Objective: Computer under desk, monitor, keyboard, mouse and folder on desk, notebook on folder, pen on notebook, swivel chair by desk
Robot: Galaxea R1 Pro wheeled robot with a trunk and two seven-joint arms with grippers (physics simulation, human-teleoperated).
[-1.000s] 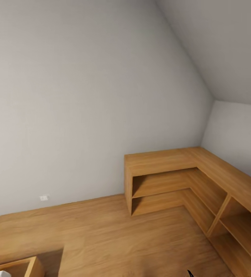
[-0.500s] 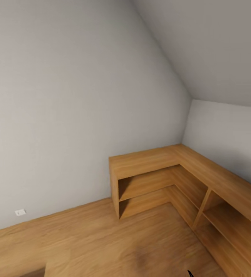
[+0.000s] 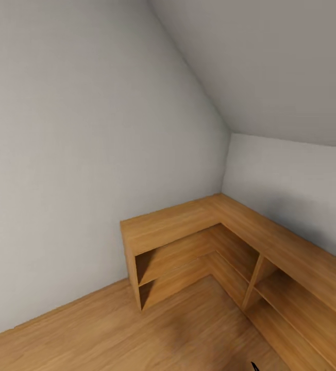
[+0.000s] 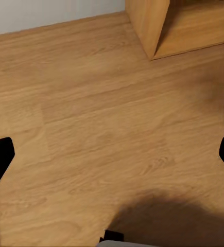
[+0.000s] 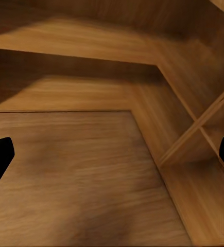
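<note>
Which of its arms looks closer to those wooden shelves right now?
The right, probably. The right gripper looks straight into the low wooden shelving, its fingers wide apart and empty, while the left gripper, also open, faces the bare wood floor beside the shelf end.

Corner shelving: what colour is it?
Warm light-brown wood, like the floor; the corner shelving shows best in the head view.

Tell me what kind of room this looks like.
Probably an attic room: a sloped ceiling meets plain grey walls, with a low L-shaped wooden shelf unit in the corner on a light wood floor.
</note>
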